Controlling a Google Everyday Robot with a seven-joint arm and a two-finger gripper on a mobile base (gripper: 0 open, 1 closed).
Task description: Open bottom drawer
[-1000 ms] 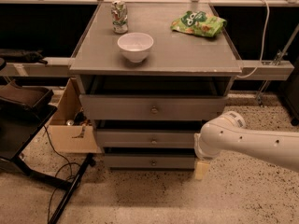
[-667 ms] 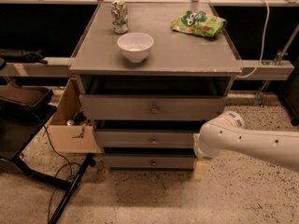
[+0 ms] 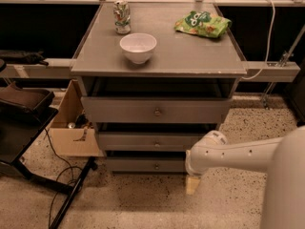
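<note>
Bottom drawer (image 3: 136,165) sits lowest in the stack, front nearly shut, small knob (image 3: 156,166) dead centre. My end effector (image 3: 192,183) hangs by its right end, low near the floor, well off the knob; it's wide open. Approach phase, I reckon: next, shift left onto the knob, then pull straight out

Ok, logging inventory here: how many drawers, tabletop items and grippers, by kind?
Drawers: 3 (top drawer, middle drawer, bottom drawer)
White bowl: 1
Can: 1
Green snack bag: 1
Gripper: 1, low beside the bottom drawer's right end
Total: 7
</note>
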